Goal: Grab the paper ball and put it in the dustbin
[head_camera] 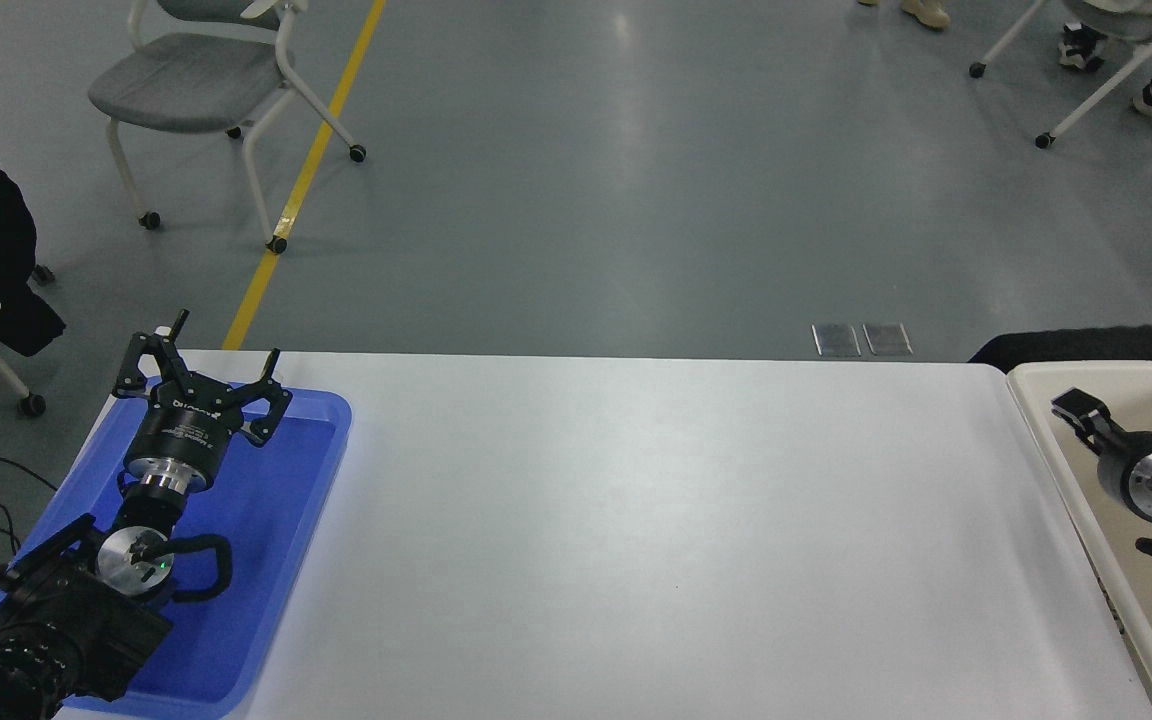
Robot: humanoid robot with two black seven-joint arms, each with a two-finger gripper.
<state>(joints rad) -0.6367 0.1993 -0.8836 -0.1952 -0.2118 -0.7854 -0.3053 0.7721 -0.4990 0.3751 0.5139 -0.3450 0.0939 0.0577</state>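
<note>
The cream dustbin (1041,440) stands at the table's right end, cut off by the picture's edge. My right gripper (1076,408) is over the bin's far left corner and points up and left; its arm casts a shadow on the bin's floor. I cannot see whether it is open or shut. The paper ball does not show anywhere in this view. My left gripper (208,362) is parked open and empty over the far end of a flat blue tray (276,520) at the lower left.
A white table (636,520) spans the middle between tray and bin. A dark shape (1086,346) lies just beyond the bin's far rim. A grey chair (196,80) stands on the floor at the far left, more chairs at the far right.
</note>
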